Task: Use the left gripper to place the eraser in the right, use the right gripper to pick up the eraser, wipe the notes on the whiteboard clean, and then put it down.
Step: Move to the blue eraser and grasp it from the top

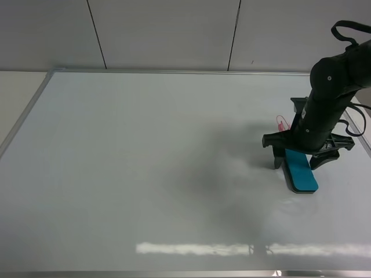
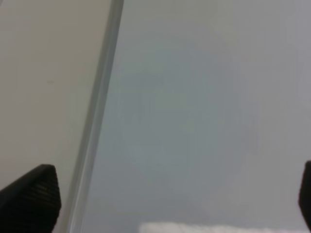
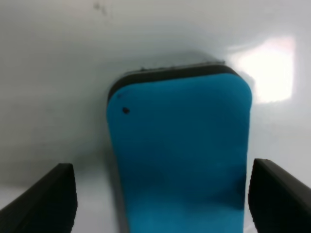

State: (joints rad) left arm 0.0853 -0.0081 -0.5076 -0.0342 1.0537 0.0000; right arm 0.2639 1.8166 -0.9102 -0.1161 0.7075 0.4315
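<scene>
The teal-blue eraser (image 1: pixel 301 172) lies flat on the whiteboard (image 1: pixel 145 162) at the right side. My right gripper (image 1: pixel 297 160) is lowered over the eraser's far end and stands open. In the right wrist view the eraser (image 3: pixel 180 145) lies between the fingers (image 3: pixel 46 201), with a gap of white board on each side. The red notes (image 1: pixel 282 123) show just beyond the gripper, partly hidden by the arm. My left gripper (image 2: pixel 165 199) is open with nothing between its fingertips (image 2: pixel 31 199). It hovers over the whiteboard (image 2: pixel 204 121) by the silver frame (image 2: pixel 97 121) and is out of the high view.
The board's silver frame (image 1: pixel 26 116) runs along the left edge, with beige table (image 1: pixel 14 92) outside it. A pale wall (image 1: pixel 174 29) rises behind the board. A glare strip (image 1: pixel 232 249) lies across the board's near part.
</scene>
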